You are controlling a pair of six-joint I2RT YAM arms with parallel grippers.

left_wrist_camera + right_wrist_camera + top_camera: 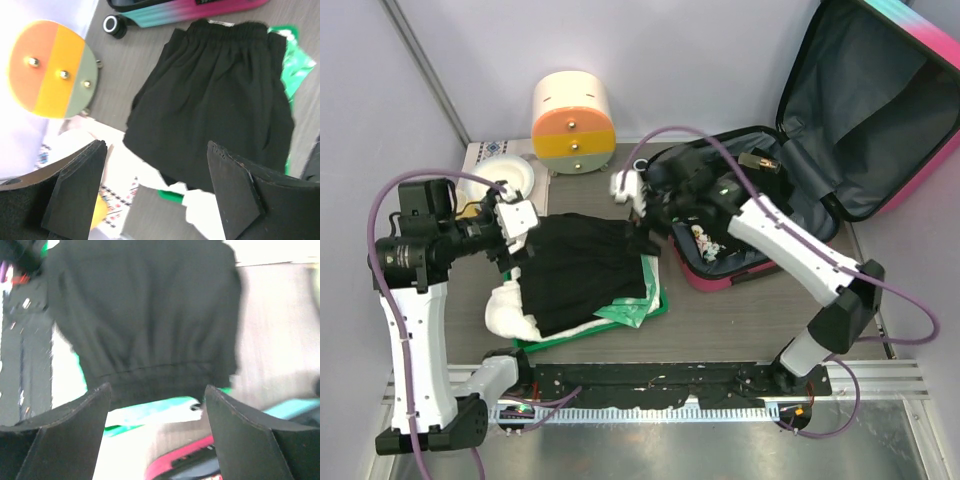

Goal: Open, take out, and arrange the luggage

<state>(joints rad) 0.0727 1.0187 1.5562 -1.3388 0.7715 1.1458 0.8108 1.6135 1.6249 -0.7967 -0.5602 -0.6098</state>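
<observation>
I see the luggage (850, 140) lying open at two o'clock on the table, its lid propped against the wall and the dark lining showing. A black garment (585, 265) is spread over the green tray (663, 303) at the centre. My left gripper (155, 195) hangs at the garment's nine o'clock edge, jaws spread wide and holding nothing. My right gripper (157, 430) hangs at its one o'clock corner, equally wide and empty. The round drawer box (573, 122) sits at eleven o'clock.

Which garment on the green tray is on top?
The black elastic-waisted garment, spread across the green tray; the white garment only peeks out beneath its near-left edge.
</observation>
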